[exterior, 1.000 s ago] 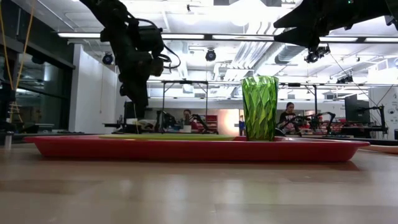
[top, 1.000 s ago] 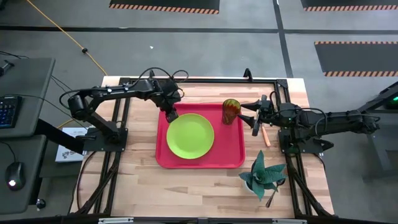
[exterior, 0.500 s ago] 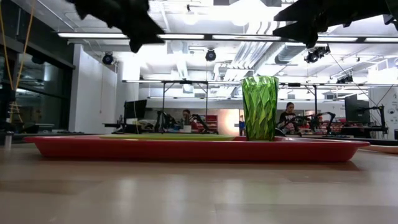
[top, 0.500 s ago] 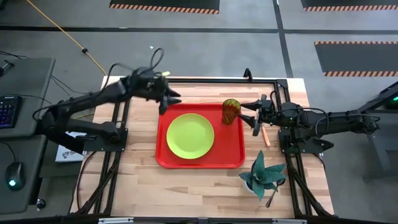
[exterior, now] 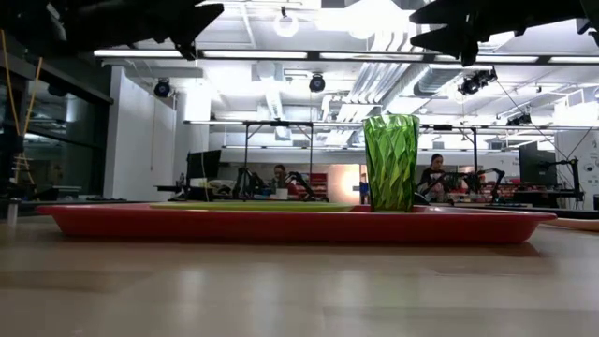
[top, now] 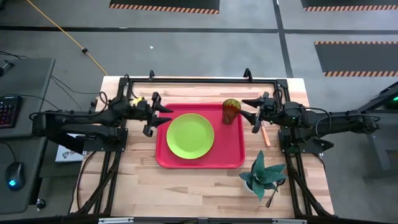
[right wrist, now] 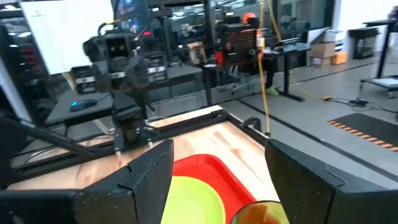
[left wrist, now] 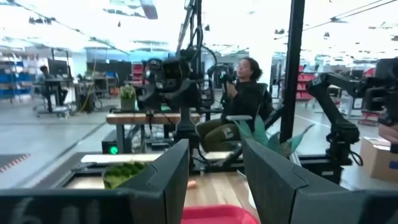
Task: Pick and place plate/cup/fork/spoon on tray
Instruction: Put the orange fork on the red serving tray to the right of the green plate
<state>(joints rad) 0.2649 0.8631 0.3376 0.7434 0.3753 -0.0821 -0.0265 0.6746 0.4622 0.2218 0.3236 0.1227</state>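
The lime-green plate [top: 189,135] lies flat in the middle of the red tray [top: 231,155]. The green-amber cup [top: 231,111] stands upright in the tray's far right corner, as the low view [exterior: 391,162] also shows. The orange-handled fork [top: 266,135] lies on the table just right of the tray. A slim dark thing [top: 271,198], perhaps the spoon, sticks out from under the plant. My left gripper [top: 163,116] is open and empty, level, above the tray's left rim. My right gripper [top: 249,116] is open and empty, level, just right of the cup.
A teal spiky plant [top: 261,174] stands at the near right of the table, near the tray's corner. Dark frame rails [top: 121,124] run along both sides of the wooden table. People sit in the room beyond [left wrist: 245,93].
My left gripper has risen from the tray's far left corner, beside the plate, and drawn back toward the table's left edge. It has tipped from pointing down to lying level. Plate, cup and tray have stayed where they were.
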